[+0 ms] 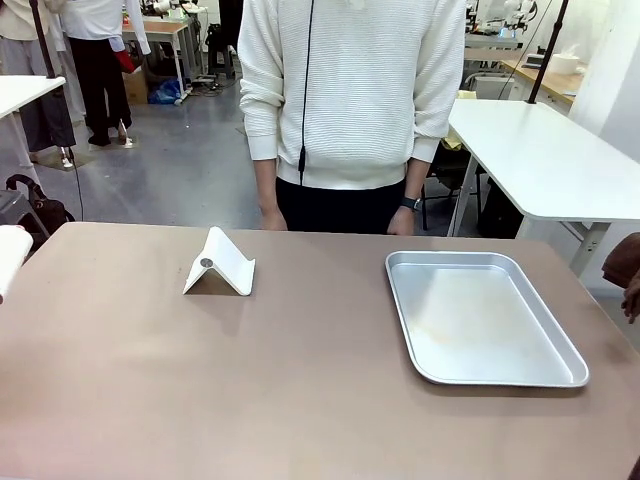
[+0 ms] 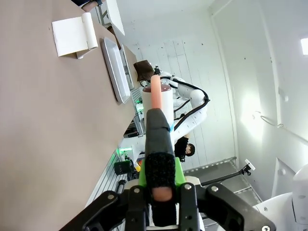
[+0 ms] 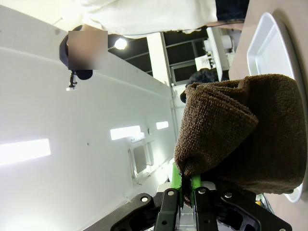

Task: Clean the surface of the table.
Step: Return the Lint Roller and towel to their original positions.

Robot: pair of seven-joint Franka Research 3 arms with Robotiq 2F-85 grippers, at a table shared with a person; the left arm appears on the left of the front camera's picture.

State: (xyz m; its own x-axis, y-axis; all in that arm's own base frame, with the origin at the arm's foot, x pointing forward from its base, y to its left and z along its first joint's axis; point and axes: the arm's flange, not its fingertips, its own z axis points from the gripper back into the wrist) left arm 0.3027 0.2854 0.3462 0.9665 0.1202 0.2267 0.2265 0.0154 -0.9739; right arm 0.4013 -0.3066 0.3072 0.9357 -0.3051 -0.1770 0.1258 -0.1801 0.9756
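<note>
The brown-taupe table (image 1: 300, 400) spreads across the front view and runs down the left of the left wrist view (image 2: 38, 120). My left gripper (image 2: 159, 169) is shut on the pink handle of a white roller (image 2: 162, 102), held off the table's edge; a white end (image 1: 9, 256) shows at the left border. My right gripper (image 3: 187, 181) is shut on a folded brown towel (image 3: 240, 130), which peeks in at the right border (image 1: 623, 262), beside the table and apart from its top.
A silver tray (image 1: 480, 315) lies on the right half of the table, also seen from the wrists (image 2: 115, 62) (image 3: 269, 45). A white folded stand (image 1: 220, 265) sits left of centre. A person (image 1: 350, 100) stands at the far edge, hands resting there. White tables stand behind.
</note>
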